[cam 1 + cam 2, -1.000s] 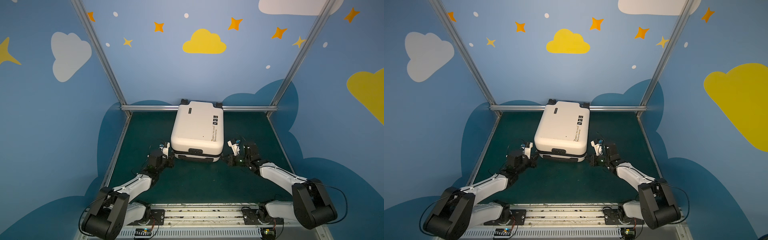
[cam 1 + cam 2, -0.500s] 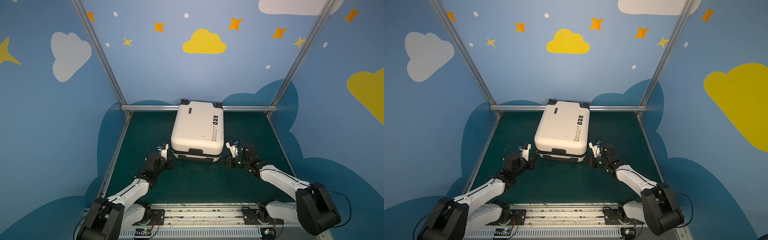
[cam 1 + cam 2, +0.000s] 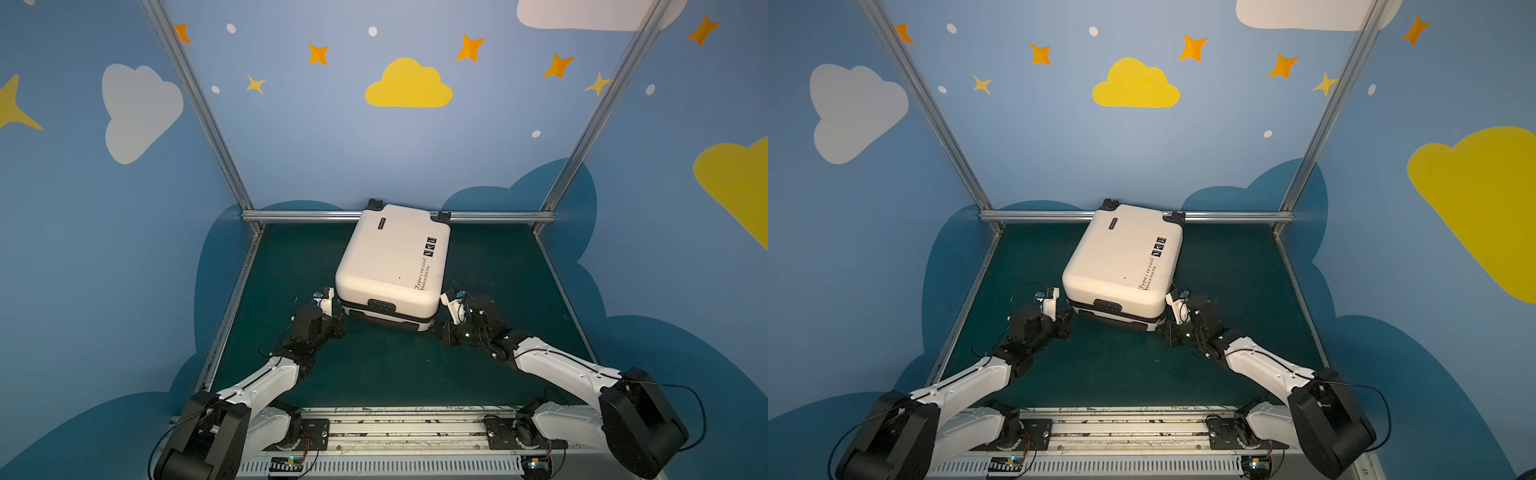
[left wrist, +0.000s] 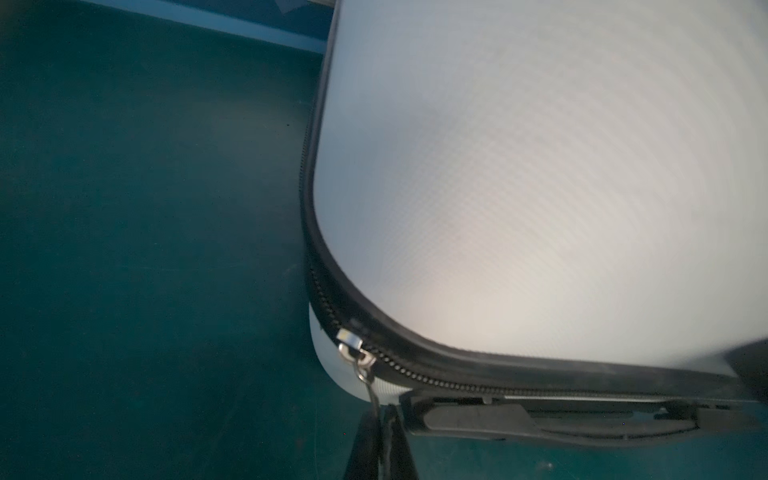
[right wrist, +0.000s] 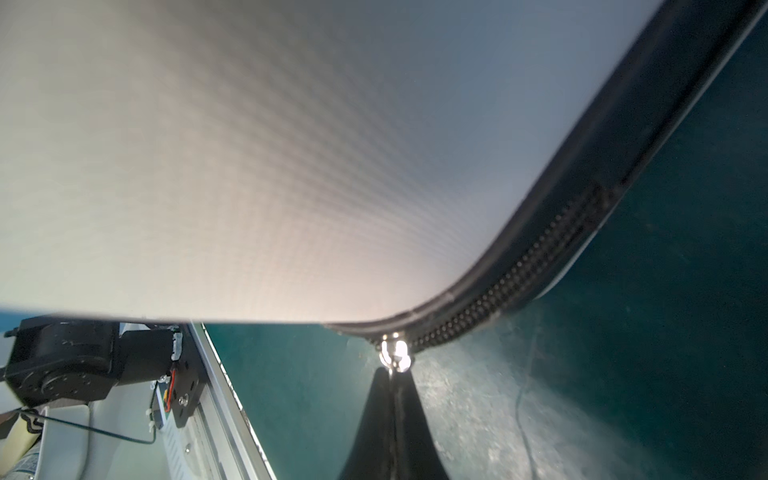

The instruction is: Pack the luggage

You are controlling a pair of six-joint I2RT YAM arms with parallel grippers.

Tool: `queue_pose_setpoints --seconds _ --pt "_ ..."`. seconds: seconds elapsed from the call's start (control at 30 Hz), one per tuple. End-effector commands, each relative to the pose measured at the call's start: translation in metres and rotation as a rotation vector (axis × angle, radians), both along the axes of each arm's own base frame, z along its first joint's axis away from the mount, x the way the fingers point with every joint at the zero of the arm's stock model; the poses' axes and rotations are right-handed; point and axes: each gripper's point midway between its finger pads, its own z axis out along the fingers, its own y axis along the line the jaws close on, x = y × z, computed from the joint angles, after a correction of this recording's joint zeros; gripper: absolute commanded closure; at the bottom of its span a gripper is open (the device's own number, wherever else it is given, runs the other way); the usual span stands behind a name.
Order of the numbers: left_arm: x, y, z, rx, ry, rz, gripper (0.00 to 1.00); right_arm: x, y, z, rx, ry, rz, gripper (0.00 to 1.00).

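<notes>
The cream-white luggage (image 3: 390, 257) (image 3: 1121, 257) lies flat and closed on the green mat, its black wheels against the back rail. In both top views my left gripper (image 3: 337, 322) (image 3: 1065, 322) is at its near left corner. My right gripper (image 3: 441, 330) (image 3: 1165, 332) is at its near right corner. In the left wrist view the gripper (image 4: 380, 411) is shut on a thin metal zipper pull (image 4: 357, 353) hanging from the black zipper band. In the right wrist view the gripper (image 5: 392, 374) is shut on a shiny zipper pull (image 5: 397, 353) at the rounded corner.
The green mat (image 3: 374, 374) is bounded by blue walls, a metal rail (image 3: 299, 215) at the back and metal posts at the corners. The arms' mounting rail (image 3: 399, 428) runs along the front edge. A black carry handle (image 4: 540, 419) sits on the luggage's near side.
Both grippers have stayed at the luggage's near corners. The luggage has turned a little, its near end shifting to the left.
</notes>
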Motion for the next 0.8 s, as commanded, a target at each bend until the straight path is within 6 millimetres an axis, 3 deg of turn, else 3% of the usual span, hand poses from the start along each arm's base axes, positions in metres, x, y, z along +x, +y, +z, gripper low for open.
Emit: queue_pose_setpoints --seconds 0.0,0.33,0.57,0.77 --pt "-0.014 -0.045 0.02 -0.067 -0.035 -0.206 0.97 -0.015 0.018 -0.003 -0.012 0.005 0.088 1.0" --pt "-0.01 -0.042 0.016 -0.055 -0.026 -0.174 0.97 -0.01 -0.024 0.013 0.09 -0.201 -0.186 1.0" --pt "-0.007 -0.047 0.013 -0.068 -0.015 -0.189 0.97 -0.014 -0.019 0.013 0.071 -0.251 -0.158 1.0" --pt "-0.006 -0.048 0.013 -0.067 -0.015 -0.192 0.97 -0.027 0.0 0.023 0.038 -0.35 -0.128 1.0"
